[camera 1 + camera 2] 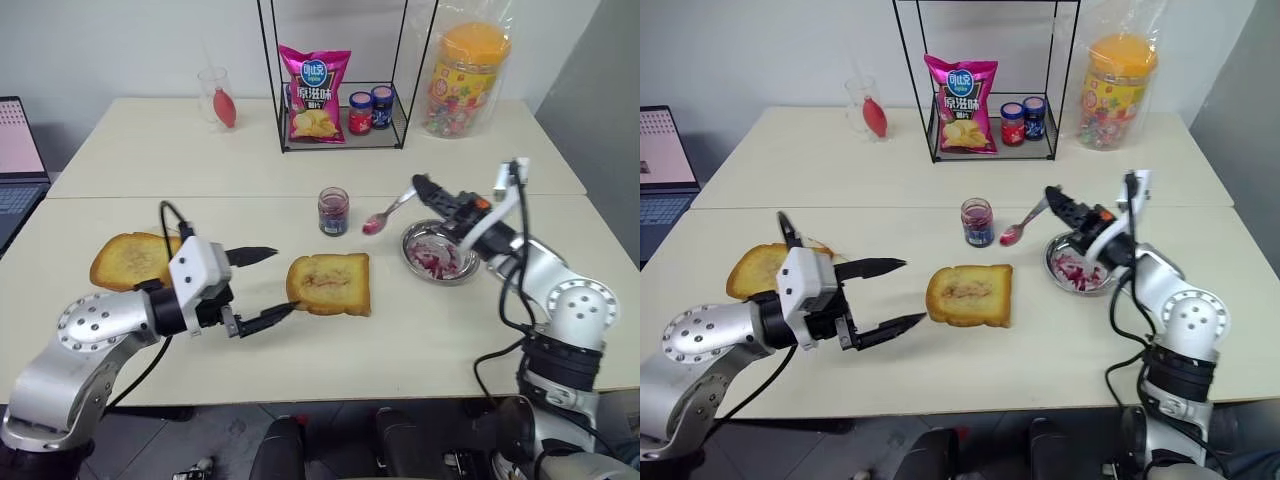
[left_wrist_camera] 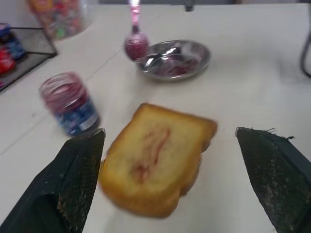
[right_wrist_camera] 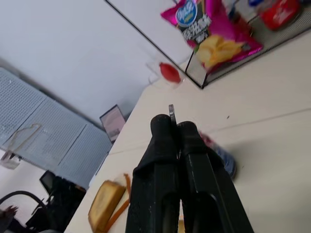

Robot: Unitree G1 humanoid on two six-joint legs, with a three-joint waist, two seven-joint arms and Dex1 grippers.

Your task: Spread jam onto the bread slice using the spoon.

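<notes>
At the back of the table (image 1: pixel 150 150) you have a black wire rack (image 1: pixel 340 140) holding a pink chip bag (image 1: pixel 313 95) and two small lidded jars, red (image 1: pixel 360 114) and blue (image 1: pixel 382 107). Right of it stands a big plastic tub with an orange lid (image 1: pixel 466 80). Left of the rack is a clear glass (image 1: pixel 216 96) with something red inside. A laptop (image 1: pixel 18 160) sits at your far left. A second toast slice (image 1: pixel 132 260) lies near the left edge, and a metal dish (image 1: pixel 438 252) smeared red sits to the right.
</notes>
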